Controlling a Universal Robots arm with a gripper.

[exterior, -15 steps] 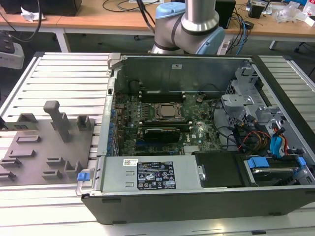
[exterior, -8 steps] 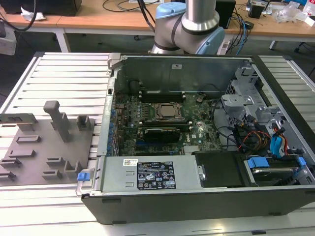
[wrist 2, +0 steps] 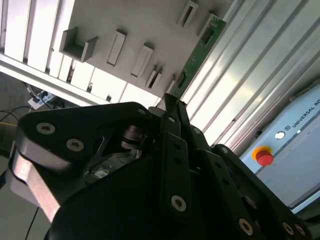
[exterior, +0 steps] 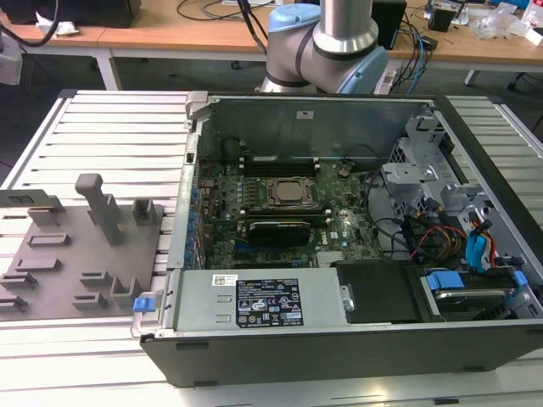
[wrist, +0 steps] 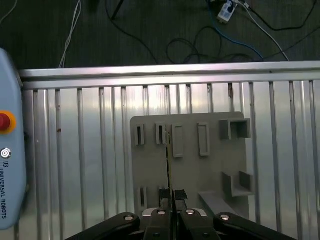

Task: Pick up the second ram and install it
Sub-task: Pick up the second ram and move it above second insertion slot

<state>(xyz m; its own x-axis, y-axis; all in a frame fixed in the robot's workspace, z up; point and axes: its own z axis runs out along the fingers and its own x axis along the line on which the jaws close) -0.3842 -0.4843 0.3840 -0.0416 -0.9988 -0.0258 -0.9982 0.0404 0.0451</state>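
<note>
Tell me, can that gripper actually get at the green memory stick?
Probably yes: the second ram already seems pinched between the fingertips of the gripper, edge-on over the grey holder plate, with nothing blocking it.

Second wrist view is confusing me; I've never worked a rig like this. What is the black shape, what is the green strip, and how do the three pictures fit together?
The machine is a single robot arm. The exterior view comes from a camera off the arm. It shows the arm's base behind an open computer case on a slatted metal table, with a grey holder plate on the exterior view's left of the case.

Both wrist views come from cameras riding on the arm. The black shape is the tool, the arm's grasping part. It looks shut on the second ram, the green memory stick jutting out from its tip. In the first wrist view that stick appears edge-on as a thin line, with the holder plate behind it. The pale box with the red button is a separate control unit.
</note>
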